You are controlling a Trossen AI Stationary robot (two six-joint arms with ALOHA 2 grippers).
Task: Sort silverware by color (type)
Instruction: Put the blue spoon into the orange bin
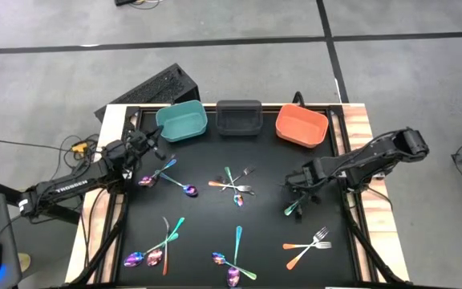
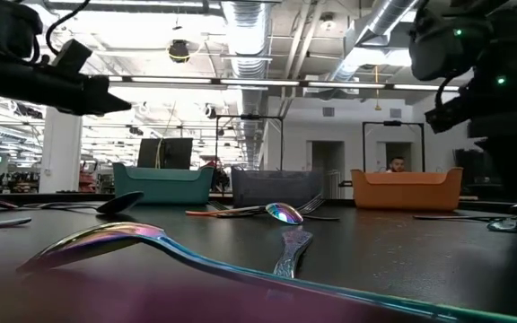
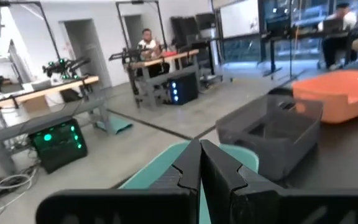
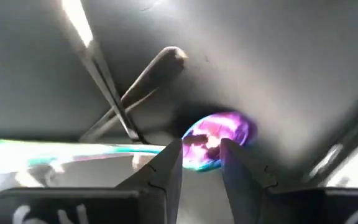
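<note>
The right gripper (image 1: 295,195) is down low over the black desk (image 1: 199,225) on its right side, and the right wrist view puts its jaws narrowly apart, straddling the bowl of an iridescent purple spoon (image 4: 216,140); the tips sit at the bowl's edge, but whether they actually pinch it cannot be told. Just beyond that spoon, in the same view, two dark grey pieces (image 4: 129,87) lie crossed on the desk. Over on the left, the left gripper (image 1: 152,141) hangs above the desk's far left corner, beside the teal bin (image 1: 182,120), jaws pressed fully together with nothing between them, as the left wrist view shows. The rest of the silverware lies scattered: a pair near the left gripper (image 1: 167,178), a crossed cluster at the middle (image 1: 233,186), a purple-teal group at the near left (image 1: 157,247), another at the near centre (image 1: 234,261), and two orange-handled forks (image 1: 307,245) at the near right. Along the far edge the dark grey bin (image 1: 239,117) stands in the middle and the orange bin (image 1: 301,127) to its right. From the low view, an iridescent spoon (image 2: 124,238) lies right up close.
</note>
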